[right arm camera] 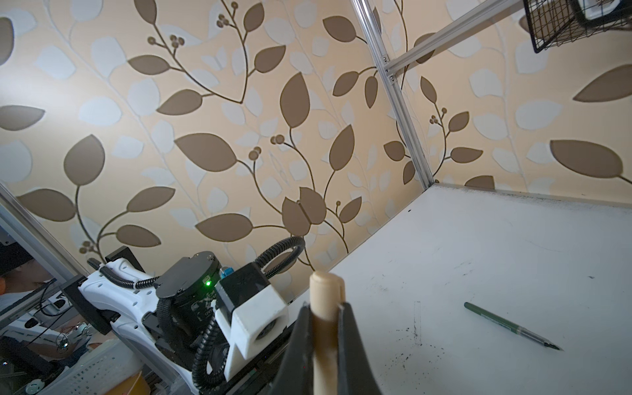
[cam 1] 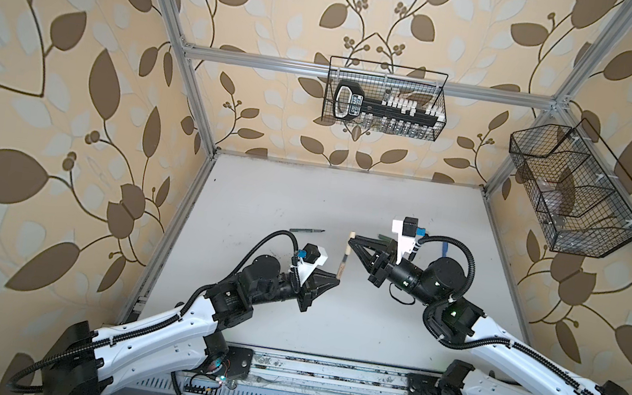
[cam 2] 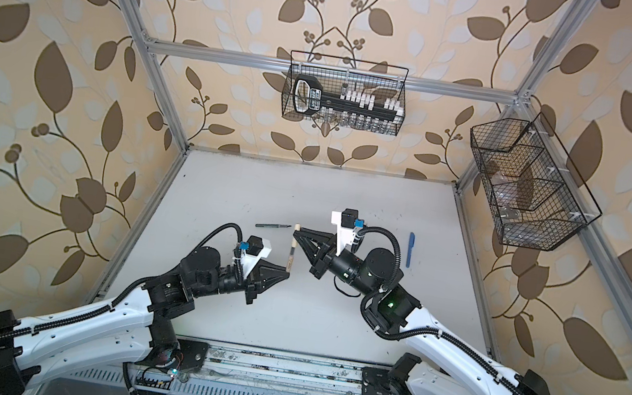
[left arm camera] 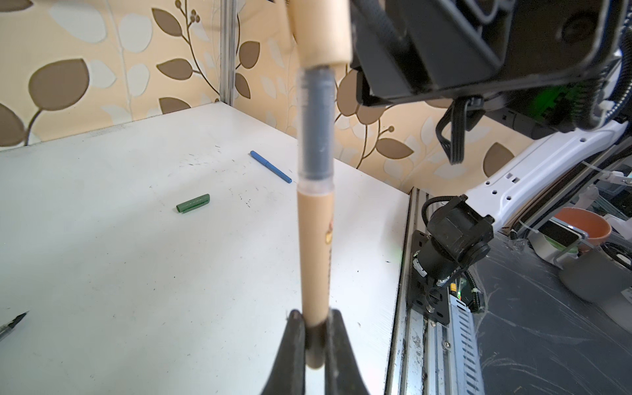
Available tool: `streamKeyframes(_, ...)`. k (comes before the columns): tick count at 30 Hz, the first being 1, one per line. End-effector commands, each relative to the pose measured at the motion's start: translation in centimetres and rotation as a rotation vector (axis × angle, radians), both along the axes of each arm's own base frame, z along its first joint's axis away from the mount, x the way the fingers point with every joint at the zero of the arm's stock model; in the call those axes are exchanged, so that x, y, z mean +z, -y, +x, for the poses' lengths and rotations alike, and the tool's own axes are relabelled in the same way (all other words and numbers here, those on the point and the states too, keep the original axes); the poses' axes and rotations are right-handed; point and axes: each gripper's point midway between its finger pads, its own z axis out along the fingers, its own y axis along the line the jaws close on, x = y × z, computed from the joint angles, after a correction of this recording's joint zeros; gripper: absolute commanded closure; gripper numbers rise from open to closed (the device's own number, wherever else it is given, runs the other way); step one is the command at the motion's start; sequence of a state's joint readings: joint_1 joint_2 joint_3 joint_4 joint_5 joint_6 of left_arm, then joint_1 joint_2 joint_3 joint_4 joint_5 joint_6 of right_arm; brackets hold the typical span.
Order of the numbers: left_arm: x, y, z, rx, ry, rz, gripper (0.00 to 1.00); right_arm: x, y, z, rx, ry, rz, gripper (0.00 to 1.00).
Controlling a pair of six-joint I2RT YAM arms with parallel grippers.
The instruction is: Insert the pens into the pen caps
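My left gripper [cam 1: 337,280] [left arm camera: 316,316] is shut on the tail end of the tan pen [cam 1: 340,270] [left arm camera: 315,253], holding it above the table. My right gripper [cam 1: 351,238] [right arm camera: 326,307] is shut on the tan pen cap [cam 1: 350,243] [right arm camera: 326,290] [left arm camera: 321,30]. The pen's tip is inside the cap's mouth, with the dark grip section [left arm camera: 314,126] still showing below it. A green pen [cam 1: 306,230] [right arm camera: 509,325] lies uncapped on the table, left of the grippers. The green cap [left arm camera: 193,208] and a blue pen [cam 2: 410,249] [left arm camera: 270,166] lie further right.
A wire basket [cam 1: 386,99] with a tool hangs on the back wall, and another wire basket [cam 1: 571,192] on the right wall. A metal rail [cam 1: 323,371] runs along the table's front edge. An orange bowl [left arm camera: 588,229] sits off the table.
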State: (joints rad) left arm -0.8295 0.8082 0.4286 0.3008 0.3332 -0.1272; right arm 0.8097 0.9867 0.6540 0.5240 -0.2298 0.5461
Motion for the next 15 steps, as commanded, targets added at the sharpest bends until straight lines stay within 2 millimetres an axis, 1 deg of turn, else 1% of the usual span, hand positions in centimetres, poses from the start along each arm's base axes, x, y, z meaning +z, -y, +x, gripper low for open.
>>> streamKeyframes(1,3.71,-0.01,0.57,0.015,0.091,-0.068,1.0,-0.91,-0.14,-0.4,0.015,-0.025,-0.001,1.0)
streamKeyframes(6,3.73,0.24,0.54,0.004,0.087,-0.067,1.0,-0.72,-0.15,-0.25,0.01,-0.033,0.013,1.0)
streamKeyframes(12,3.61,0.07,0.6,0.013,0.089,-0.064,1.0,-0.27,0.4,-0.39,-0.006,-0.017,0.006,1.0)
streamKeyframes(15,3.6,0.05,0.63,0.015,0.09,-0.064,1.0,-0.24,0.36,-0.6,0.0,-0.01,0.0,1.0)
